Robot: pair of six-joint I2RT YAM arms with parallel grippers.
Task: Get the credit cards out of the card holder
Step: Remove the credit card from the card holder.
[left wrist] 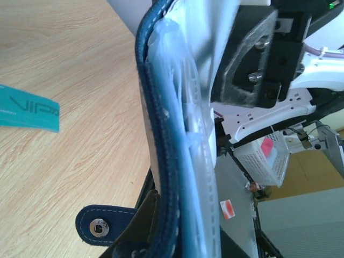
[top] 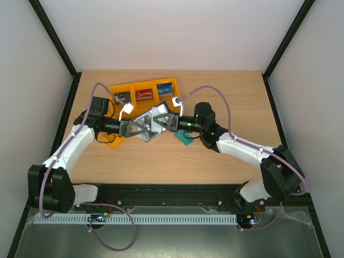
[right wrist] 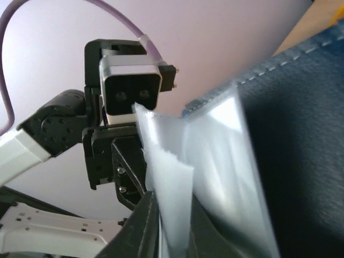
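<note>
The card holder [top: 151, 125], navy outside with clear plastic sleeves, is held up above the table between both grippers. My left gripper [top: 141, 129] is shut on its navy cover [left wrist: 161, 161]; the clasp tab [left wrist: 98, 227] hangs below. My right gripper [top: 160, 121] is opening around a clear sleeve [right wrist: 174, 199], with the navy cover [right wrist: 301, 134] to the right. No card shows in the sleeves. Credit cards lie in the orange bin [top: 131, 85]: a dark one [top: 122, 98], a red one [top: 143, 94] and a blue one [top: 165, 88].
A teal-green card [top: 185, 138] lies on the table under my right wrist and shows in the left wrist view [left wrist: 27, 107]. A second orange piece [top: 113, 141] lies by the left arm. Purple cables loop above both arms.
</note>
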